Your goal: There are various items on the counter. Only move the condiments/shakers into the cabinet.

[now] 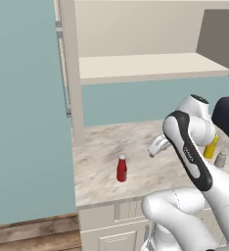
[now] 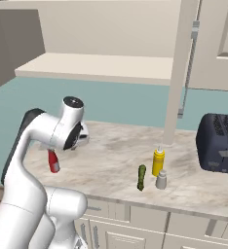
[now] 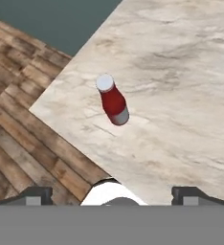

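Note:
The small red bottle with a white cap stands upright near the counter's left corner, ahead of my gripper. The fingertips stand wide apart, open, with nothing between them, a fair way short of the bottle. In the base views the red bottle stands alone on the left, below my hand. The yellow squeeze bottle, the grey shaker and the dark green vegetable cluster on the right. Above is the cabinet's cream shelf.
A dark toaster sits at the counter's right end. The cabinet's open door, seen edge-on, hangs above the counter. Wooden floor lies beyond the counter edge, a teal wall behind.

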{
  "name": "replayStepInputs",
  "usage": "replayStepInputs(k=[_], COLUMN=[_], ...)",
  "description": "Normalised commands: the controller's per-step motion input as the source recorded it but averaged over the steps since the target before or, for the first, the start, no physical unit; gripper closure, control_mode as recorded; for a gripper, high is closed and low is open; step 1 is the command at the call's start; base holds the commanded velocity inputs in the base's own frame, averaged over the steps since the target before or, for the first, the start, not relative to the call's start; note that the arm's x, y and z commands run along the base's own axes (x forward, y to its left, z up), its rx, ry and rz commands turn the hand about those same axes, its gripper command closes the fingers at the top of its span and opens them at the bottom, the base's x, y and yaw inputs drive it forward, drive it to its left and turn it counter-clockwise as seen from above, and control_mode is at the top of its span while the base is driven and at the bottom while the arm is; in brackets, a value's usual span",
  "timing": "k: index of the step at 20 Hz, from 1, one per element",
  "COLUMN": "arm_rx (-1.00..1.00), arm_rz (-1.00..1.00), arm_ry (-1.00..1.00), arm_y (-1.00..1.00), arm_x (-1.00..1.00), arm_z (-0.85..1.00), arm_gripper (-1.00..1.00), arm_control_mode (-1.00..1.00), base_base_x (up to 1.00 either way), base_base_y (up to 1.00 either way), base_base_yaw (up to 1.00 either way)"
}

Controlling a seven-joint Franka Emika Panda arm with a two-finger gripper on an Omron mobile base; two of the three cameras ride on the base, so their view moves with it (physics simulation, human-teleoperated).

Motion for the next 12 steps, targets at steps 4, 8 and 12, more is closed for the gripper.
replayStepInputs(k=[4,8,12], arm_rx=[0.22,0.31,0.33], arm_rz=[0.32,0.28,0.24], arm_ry=[-0.01,-0.07,-0.11], arm_y=[-0.21,-0.12,-0.02], arm_x=[0.00,0.00,0.00], arm_z=[-0.39,-0.39,-0.35], arm_gripper=[-1.00,-1.00,-1.00], arm_control_mode=[-1.00,-1.00,-1.00], base_base_x=[0.00,0.00,0.00], base_base_y=[0.00,0.00,0.00], base_base_yaw=[0.00,0.00,0.00])
